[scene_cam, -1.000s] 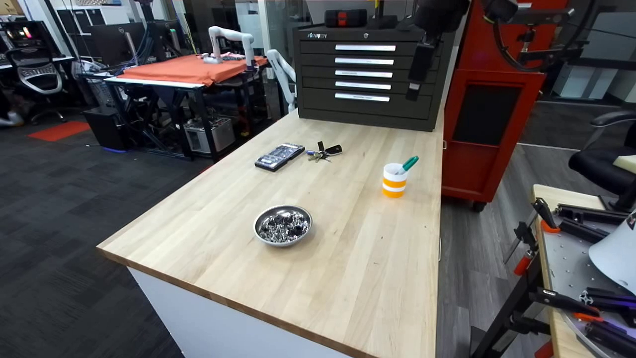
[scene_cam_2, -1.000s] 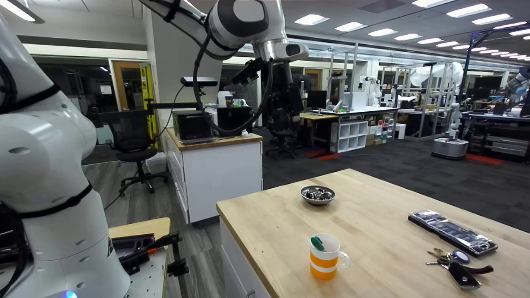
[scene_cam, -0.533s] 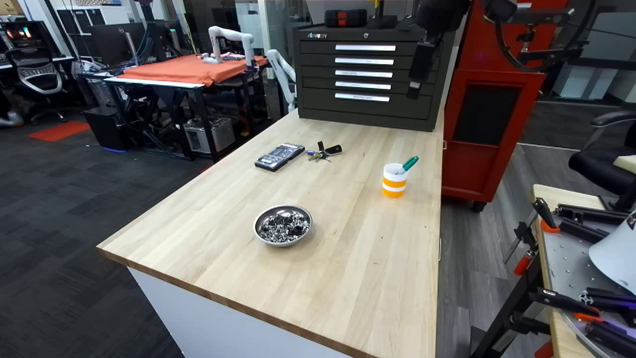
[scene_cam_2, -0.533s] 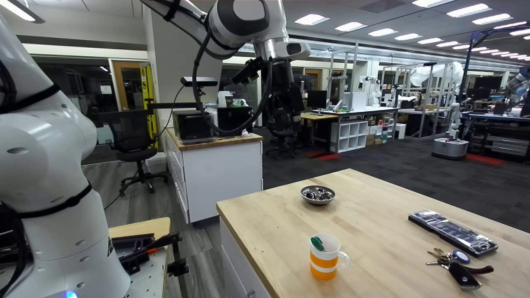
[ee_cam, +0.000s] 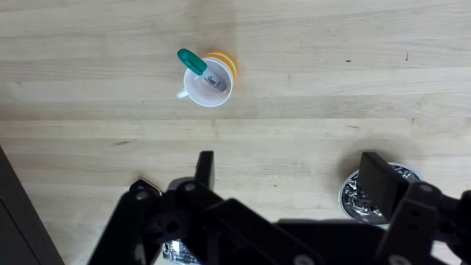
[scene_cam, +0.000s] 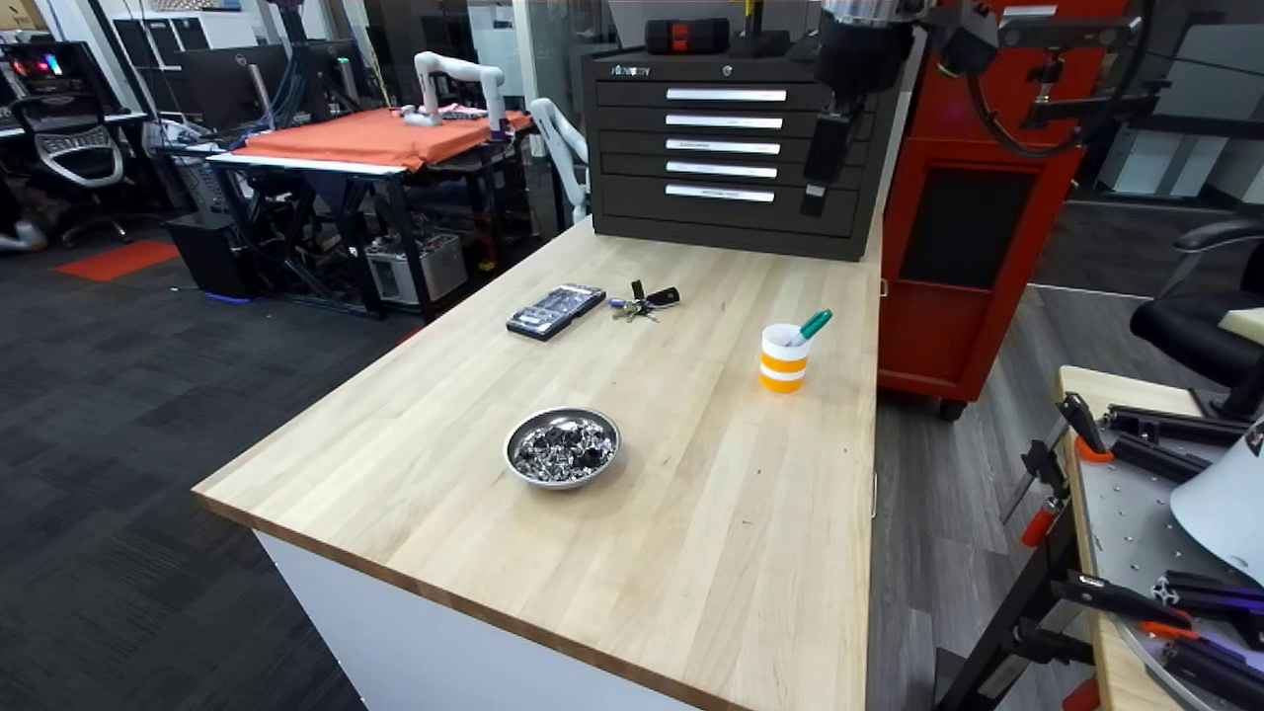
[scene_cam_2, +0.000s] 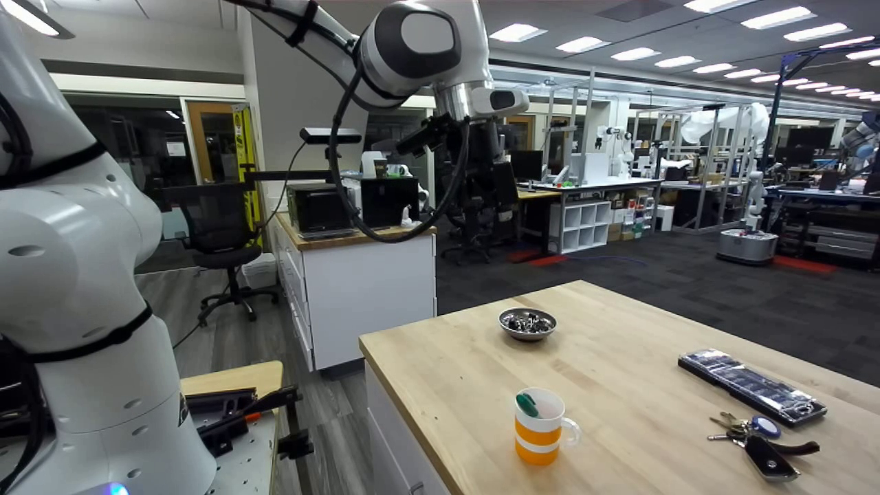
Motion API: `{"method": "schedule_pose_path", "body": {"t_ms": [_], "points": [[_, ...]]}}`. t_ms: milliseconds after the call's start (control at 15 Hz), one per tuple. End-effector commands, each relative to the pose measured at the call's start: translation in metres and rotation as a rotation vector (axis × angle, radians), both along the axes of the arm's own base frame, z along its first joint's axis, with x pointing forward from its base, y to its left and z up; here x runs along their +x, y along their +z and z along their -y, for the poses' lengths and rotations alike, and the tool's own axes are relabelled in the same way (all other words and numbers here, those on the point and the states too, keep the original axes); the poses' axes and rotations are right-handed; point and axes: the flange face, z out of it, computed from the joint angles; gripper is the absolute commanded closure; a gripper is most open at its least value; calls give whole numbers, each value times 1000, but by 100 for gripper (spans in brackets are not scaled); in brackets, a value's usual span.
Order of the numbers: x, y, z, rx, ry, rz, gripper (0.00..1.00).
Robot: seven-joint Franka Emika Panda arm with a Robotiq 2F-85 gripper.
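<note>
While the gripper (ee_cam: pixel 289 162) hangs above the table (scene_cam: pixel 691 553), its fingers (ee_cam: pixel 206 169) stand spread, holding nothing. In an exterior view the mug (scene_cam: pixel 782 360) stands upright at right; the bowl (scene_cam: pixel 559 485) is left and nearer, case (scene_cam: pixel 555 312) and keys (scene_cam: pixel 654 298) left and farther. Risk: a low sideways pass could catch the marker (scene_cam: pixel 814 326), which juts out of the mug, and topple both. Count: one each of mug, marker, bowl, case, bunch of keys; metal bits (scene_cam: pixel 563 454) uncountable.

Orange-striped mug (scene_cam_2: pixel 537 438) — upright, green-capped marker (ee_cam: pixel 202 70) inside
</note>
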Motion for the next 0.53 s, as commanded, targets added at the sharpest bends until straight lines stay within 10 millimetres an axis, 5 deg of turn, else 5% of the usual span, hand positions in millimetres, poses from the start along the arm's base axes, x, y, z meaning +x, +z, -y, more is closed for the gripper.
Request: {"method": "schedule_pose_path", "body": {"t_ms": [0, 467], "points": [[7, -14, 25, -6, 12, 14, 0], [13, -45, 77, 25, -41, 1, 0]]}}
